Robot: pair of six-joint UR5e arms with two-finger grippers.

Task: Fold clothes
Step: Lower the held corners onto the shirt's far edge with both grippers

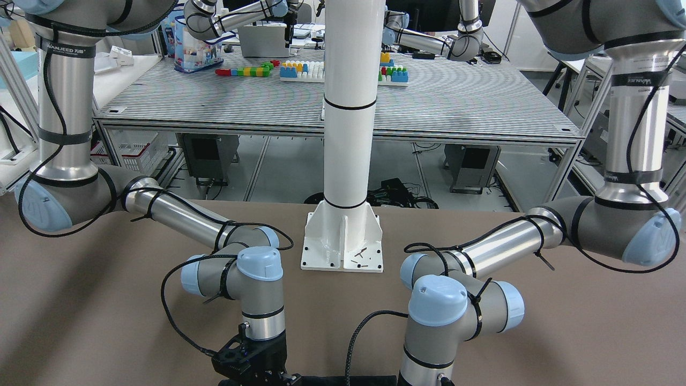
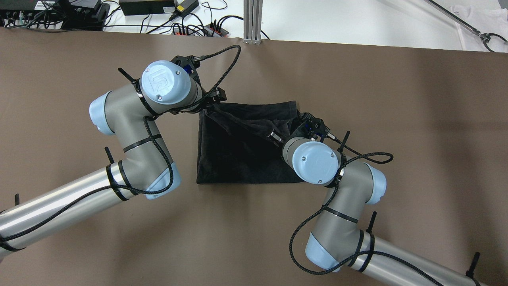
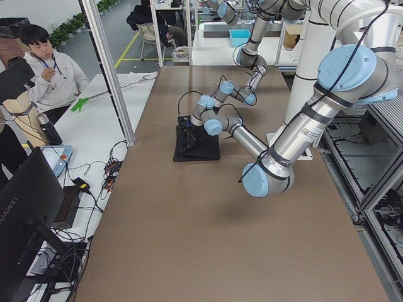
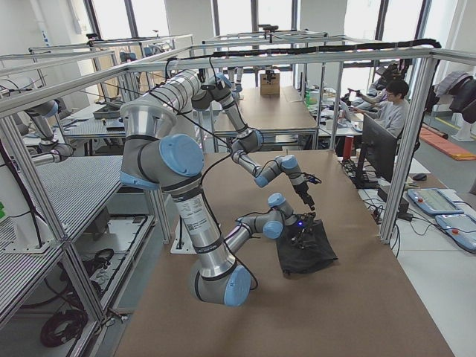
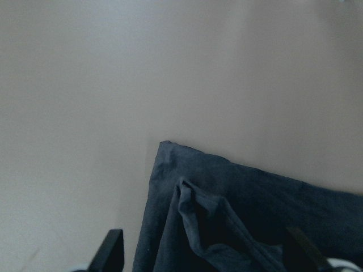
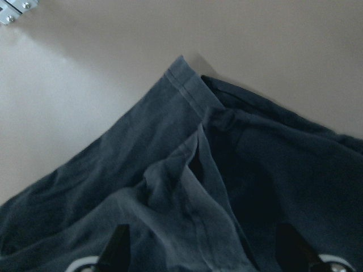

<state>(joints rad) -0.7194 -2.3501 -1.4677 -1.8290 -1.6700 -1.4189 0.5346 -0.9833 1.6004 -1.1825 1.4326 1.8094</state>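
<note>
the white lettering "wanjeed", followed by two characters too small to read, stands on the black fabric band [image 1: 67,49] wrapped around the upright silver tube of the right arm. the same word, inverted, stands on the second black fabric band [image 1: 640,79] on the left arm. the raised letters "ur" stand on the round light-blue plastic joint cap [image 2: 162,81] of the left arm. the pale lettering "huawei", running along the edge, stands on the back of the black flat monitor [image 3: 19,207]. the small white printed label [image 3: 306,133] on the near arm's silver tube cannot be read.
</note>
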